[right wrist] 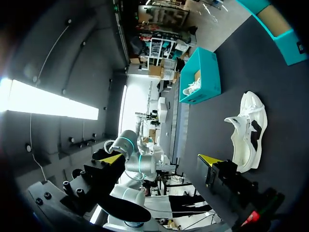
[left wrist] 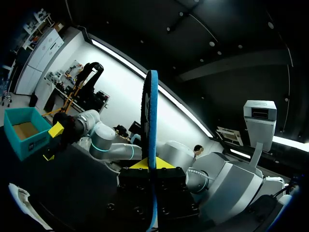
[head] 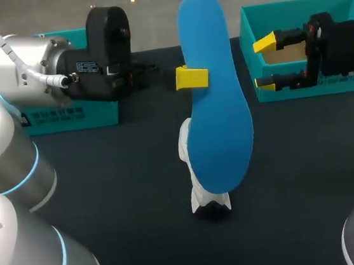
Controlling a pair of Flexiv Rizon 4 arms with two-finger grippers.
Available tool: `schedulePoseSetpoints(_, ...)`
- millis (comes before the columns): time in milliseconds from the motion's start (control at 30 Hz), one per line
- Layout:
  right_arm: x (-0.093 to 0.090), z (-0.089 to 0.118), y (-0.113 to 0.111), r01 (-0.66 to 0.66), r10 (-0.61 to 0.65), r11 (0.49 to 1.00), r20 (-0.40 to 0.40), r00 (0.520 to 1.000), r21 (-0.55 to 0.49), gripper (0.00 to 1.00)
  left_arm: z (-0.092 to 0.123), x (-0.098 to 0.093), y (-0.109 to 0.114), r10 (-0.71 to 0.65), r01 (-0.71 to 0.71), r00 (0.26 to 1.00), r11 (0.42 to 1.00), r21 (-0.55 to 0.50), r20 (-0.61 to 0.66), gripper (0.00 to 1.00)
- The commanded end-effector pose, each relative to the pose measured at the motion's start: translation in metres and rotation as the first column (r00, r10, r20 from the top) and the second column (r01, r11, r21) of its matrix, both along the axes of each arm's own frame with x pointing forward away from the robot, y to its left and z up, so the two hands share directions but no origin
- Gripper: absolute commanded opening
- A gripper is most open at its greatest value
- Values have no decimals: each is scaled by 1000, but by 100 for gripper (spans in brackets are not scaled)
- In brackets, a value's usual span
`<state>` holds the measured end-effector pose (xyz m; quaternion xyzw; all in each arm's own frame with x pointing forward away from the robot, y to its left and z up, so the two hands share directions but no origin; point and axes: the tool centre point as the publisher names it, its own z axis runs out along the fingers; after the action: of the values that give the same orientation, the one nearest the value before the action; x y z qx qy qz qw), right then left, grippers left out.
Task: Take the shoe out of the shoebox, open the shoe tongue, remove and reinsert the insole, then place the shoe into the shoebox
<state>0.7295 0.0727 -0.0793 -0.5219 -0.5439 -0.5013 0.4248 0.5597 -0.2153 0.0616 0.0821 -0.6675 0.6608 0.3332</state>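
Left end effector [head: 195, 78] is clamped on the blue insole [head: 215, 102], upright over the white shoe [head: 200, 194]. Right end effector [head: 266, 63] hangs spread apart at the far-right shoebox [head: 246, 35].

Dark, flat table [head: 124, 177]. Lying on it near the middle, a white shoe [head: 205, 198]. Standing along the back edge, well apart from each other and from the shoe, a teal left box [head: 66, 116] and an open teal right box [head: 246, 41].

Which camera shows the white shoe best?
Right wrist view: the whole shoe lies unobstructed on the table. Head view hides most of it behind the insole; left wrist catches only a sliver.
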Motion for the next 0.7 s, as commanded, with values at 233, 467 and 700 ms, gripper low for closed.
schedulePoseSetpoints(233,19,-12,17,-21,18,997,-52,998,-71,100,0,1,-2,-2,2,1000,1000,-2,0,0)
schedulePoseSetpoints(467,19,-12,17,-21,18,997,-52,998,-71,100,0,1,-2,-2,2,1000,1000,-2,0,0)
schedulePoseSetpoints(700,19,-12,17,-21,18,997,-52,998,-71,100,-9,20,6,-12,-12,935,998,66,354,0)
